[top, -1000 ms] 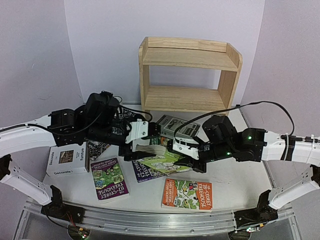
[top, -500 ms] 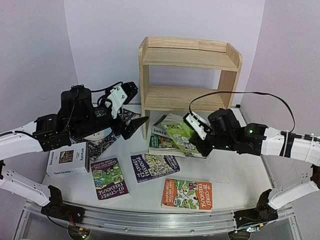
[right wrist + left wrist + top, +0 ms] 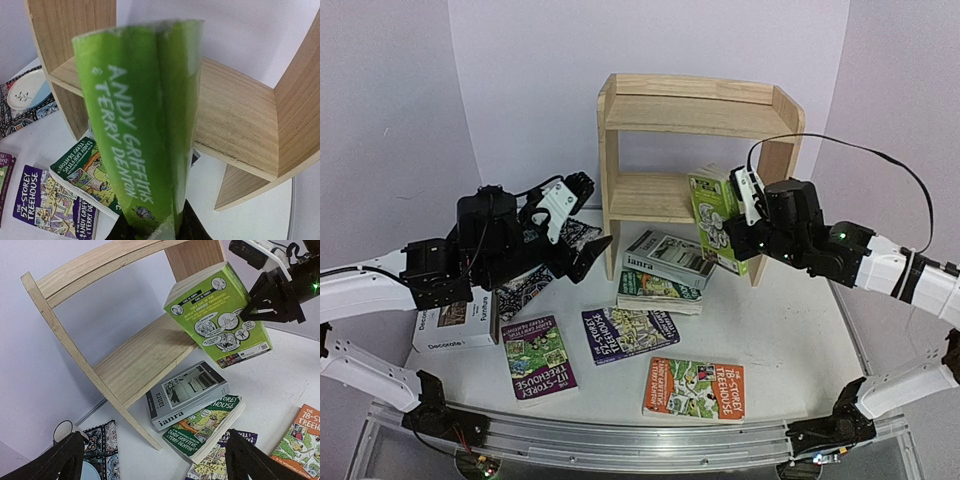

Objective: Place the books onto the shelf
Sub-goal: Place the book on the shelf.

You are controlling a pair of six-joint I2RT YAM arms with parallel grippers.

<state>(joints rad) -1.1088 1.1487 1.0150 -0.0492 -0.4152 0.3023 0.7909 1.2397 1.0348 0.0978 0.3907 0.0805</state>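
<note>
Right gripper (image 3: 748, 212) pinching light-green book (image 3: 713, 212) near-upright, spine facing wrist; shelf (image 3: 660, 196) lower tier lies just beyond.

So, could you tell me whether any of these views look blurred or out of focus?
Top view: evenly lit, sharp. Left wrist view: the held green book is crisp, the left fingers dark and soft. Right wrist view: the book's spine looms close, slightly soft; the shelf behind clearer.

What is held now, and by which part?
The right hand grips the light green book by its spine edge; the left hand is empty.
</note>
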